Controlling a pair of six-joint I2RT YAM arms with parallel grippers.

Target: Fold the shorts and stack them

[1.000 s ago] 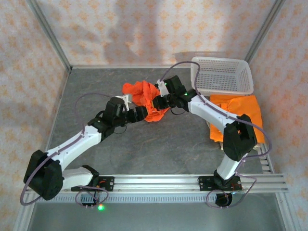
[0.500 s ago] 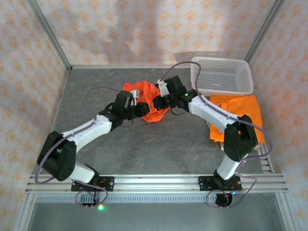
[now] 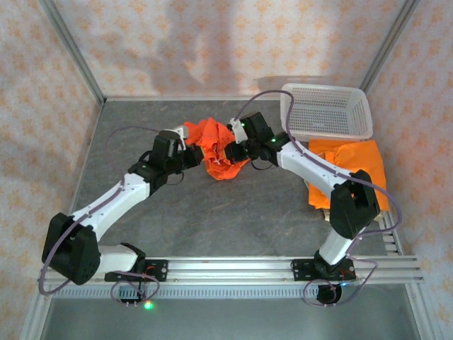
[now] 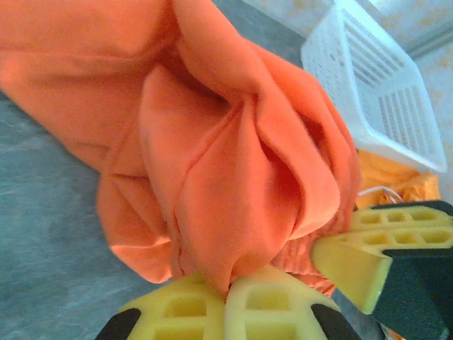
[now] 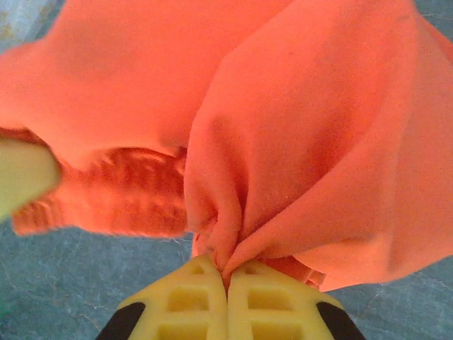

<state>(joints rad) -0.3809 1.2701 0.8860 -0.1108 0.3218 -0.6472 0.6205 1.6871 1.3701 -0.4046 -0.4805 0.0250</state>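
On the grey stone-pattern table, far right corner: white perforated plastic basket. Just in front of it lies a flat pile of bright orange cloth shorts.

Mid-table, far half: 1 more pair of bright orange cloth shorts, bunched into a wad and held between the 2 hands. Can't tell whether its lower folds touch the table.

Left hand is clamped on the wad's left side. In the left wrist view its yellow pads are closed with a fold squeezed between them. Right hand is the same on the right side, with its pads closed on a gathered fold. The 2 hands are near each other, and the left wrist view shows a right finger just beside the left hand.

Risks, my read:
- Both grips look like mid-fabric gathers, not a waistband or hem corner. Pulling apart likely gives a twisted rope, not a flat sheet.
- The pinches are thin. A quick pull could slip 1 side and drop the wad.
- Any inward move risks finger contact between the 2 hands.
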